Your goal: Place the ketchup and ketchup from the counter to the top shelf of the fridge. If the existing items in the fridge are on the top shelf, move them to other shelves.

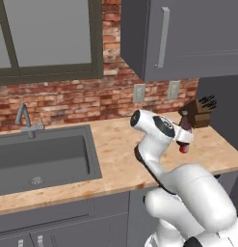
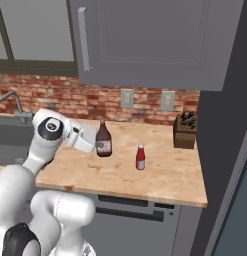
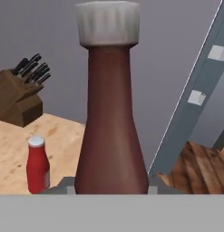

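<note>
Pincer (image 3: 111, 192) grasping dark ketchup bottle (image 3: 111, 127), tan counter (image 2: 165, 170), brick wall (image 1: 67, 99)

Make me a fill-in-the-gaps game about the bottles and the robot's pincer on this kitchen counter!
1. The pincer is around the ____ ketchup bottle.
2. The bright red bottle has a ____ cap.
3. The bright red bottle stands on the ____.
4. The brown block by the wall holds ____.

Missing words: dark; white; counter; knives
</note>
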Available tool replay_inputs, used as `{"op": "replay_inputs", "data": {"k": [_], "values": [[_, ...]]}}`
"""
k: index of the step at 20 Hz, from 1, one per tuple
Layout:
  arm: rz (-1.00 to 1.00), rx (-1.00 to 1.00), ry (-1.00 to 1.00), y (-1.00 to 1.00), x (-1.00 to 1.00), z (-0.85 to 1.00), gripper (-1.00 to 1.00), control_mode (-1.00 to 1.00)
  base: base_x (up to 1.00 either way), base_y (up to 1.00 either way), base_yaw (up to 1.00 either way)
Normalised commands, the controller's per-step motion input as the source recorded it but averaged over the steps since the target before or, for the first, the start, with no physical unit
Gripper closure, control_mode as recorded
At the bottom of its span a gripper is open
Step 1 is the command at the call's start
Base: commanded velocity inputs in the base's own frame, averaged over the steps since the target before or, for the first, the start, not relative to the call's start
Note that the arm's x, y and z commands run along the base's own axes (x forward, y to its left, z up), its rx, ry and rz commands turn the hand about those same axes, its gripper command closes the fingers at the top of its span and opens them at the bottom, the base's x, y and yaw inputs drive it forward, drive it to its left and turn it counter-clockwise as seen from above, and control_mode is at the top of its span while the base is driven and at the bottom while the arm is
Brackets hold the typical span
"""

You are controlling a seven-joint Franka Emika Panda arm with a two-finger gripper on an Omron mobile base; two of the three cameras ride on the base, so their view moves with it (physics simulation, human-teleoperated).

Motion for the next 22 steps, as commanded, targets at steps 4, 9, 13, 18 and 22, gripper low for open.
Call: {"op": "replay_inputs", "data": {"k": [4, 9, 13, 18, 22], "values": [[0.01, 0.00, -0.15, 0.00, -0.99, 1.00, 1.00, -1.00, 0.00, 0.00, 0.00], [0.07, 0.04, -0.16, -0.01, -1.00, 0.99, 1.00, -1.00, 0.00, 0.00, 0.00], [0.16, 0.09, -0.15, -0.02, -0.99, 0.88, 1.00, -1.00, 0.00, 0.00, 0.00], [0.23, 0.08, -0.01, 0.00, -0.87, 0.63, 1.00, -1.00, 0.00, 0.00, 0.00], [0.25, 0.10, 0.00, 0.03, -0.84, 0.33, 1.00, -1.00, 0.00, 0.00, 0.00]]}}
